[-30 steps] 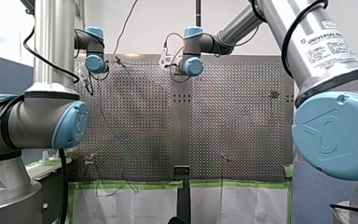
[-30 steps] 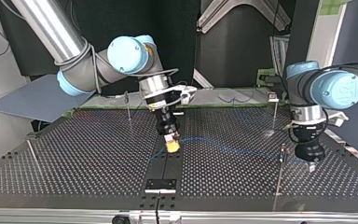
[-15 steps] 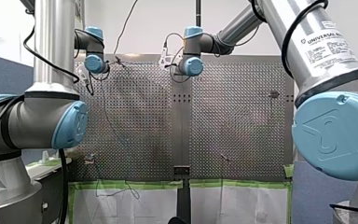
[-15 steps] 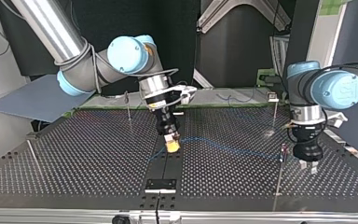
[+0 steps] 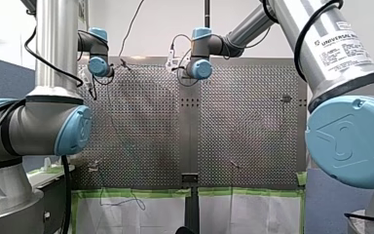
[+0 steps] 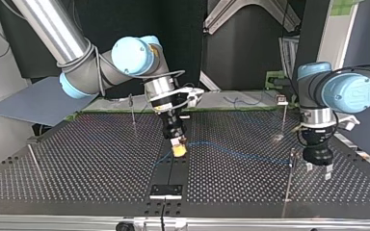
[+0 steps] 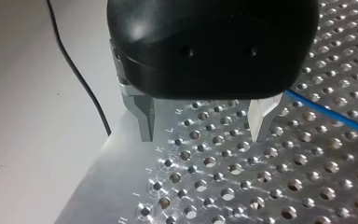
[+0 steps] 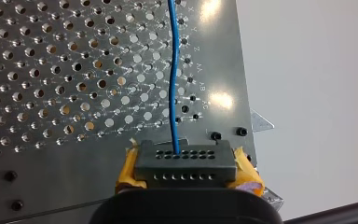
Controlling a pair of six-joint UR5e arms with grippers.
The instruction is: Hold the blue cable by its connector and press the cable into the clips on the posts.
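In the top view my right gripper [image 6: 177, 149], with yellow pads, is shut on the dark grey connector [image 8: 186, 161] over the middle of the perforated table [image 6: 77, 163]. The blue cable [image 6: 231, 151] runs from the connector toward a thin post [image 6: 291, 159] at that view's right. My left gripper [image 6: 317, 170] hangs just beside that post, open, with nothing between its metal fingers [image 7: 144, 119]. In the left wrist view the blue cable [image 7: 326, 112] hangs above the plate just outside one finger. From the right wrist, the cable [image 8: 173, 70] leads straight ahead from the connector.
More thin posts stand at the top view's far left [image 6: 33, 161], back left [image 6: 132, 108] and back right [image 6: 284, 113]. A black bracket [image 6: 165, 190] sits at the near edge of the table. A black wire [image 7: 79, 79] lies off the plate's edge.
My left gripper has gone from shut to wide open beside the post and lifted slightly. My right arm and the connector have stayed put.
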